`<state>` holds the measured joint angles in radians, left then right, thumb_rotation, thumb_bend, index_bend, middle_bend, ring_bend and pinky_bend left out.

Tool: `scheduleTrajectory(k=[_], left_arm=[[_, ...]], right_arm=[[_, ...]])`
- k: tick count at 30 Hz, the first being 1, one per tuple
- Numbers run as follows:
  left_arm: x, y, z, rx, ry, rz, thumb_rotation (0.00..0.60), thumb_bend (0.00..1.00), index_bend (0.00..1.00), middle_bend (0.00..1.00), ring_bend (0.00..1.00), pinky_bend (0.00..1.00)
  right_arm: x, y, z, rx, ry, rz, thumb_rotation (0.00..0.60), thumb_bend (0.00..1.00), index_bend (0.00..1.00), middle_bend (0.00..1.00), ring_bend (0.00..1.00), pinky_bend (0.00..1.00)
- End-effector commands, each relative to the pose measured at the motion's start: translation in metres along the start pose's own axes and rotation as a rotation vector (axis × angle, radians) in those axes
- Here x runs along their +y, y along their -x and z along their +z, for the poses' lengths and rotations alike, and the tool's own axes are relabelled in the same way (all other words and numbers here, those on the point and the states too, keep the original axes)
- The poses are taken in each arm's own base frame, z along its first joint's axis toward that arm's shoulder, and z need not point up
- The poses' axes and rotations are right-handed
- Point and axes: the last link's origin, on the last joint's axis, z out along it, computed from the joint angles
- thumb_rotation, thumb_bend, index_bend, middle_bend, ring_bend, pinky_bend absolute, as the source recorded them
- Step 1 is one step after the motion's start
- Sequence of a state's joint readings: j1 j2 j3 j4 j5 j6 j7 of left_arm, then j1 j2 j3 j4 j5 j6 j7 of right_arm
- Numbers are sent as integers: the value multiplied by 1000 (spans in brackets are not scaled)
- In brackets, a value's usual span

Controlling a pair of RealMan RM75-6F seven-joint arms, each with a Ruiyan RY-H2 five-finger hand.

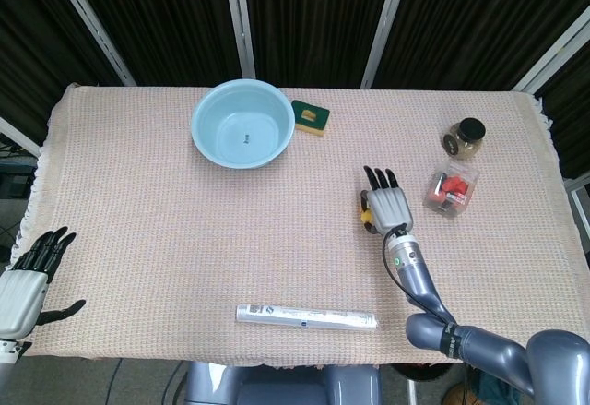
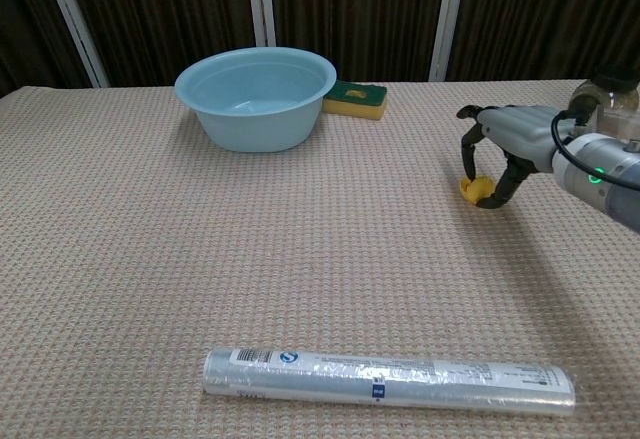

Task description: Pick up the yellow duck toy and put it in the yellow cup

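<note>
Curling over yellow duck toy point(image 2: 477, 188) on bench point(image 1: 138, 202), right hand point(image 2: 497, 146) fingers flank it; firm grasp not confirmable. Left hand point(image 1: 26, 276) released, fingers spread, at bench edge.

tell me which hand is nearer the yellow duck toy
Right. The right hand is arched over the yellow duck toy, fingers curled around it. The left hand sits at the table's far left edge, well away.

Rough woven tablecloth point(image 2: 150, 259), glossy plastic bowl point(image 2: 256, 94)
</note>
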<state>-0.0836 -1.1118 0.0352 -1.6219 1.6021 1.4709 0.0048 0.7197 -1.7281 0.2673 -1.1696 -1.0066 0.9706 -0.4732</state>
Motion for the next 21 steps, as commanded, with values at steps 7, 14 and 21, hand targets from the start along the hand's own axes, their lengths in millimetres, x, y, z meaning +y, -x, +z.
scheduleTrajectory(k=[7,14,21], left_arm=[[1,0,0,-4,9,-1,600,0,0,0,0,220],[2,0,0,-6,15,-1,600,0,0,0,0,220],[4,1,0,-12,22,-5,600,0,0,0,0,221]], right_arm=[[-4,1,8,-4,-4,-1,600,171,554,0,0,0],[-5,4,11,-11,-6,-4,600,171,554,0,0,0],[-5,5,18,-12,-5,-5,600,170,554,0,0,0]])
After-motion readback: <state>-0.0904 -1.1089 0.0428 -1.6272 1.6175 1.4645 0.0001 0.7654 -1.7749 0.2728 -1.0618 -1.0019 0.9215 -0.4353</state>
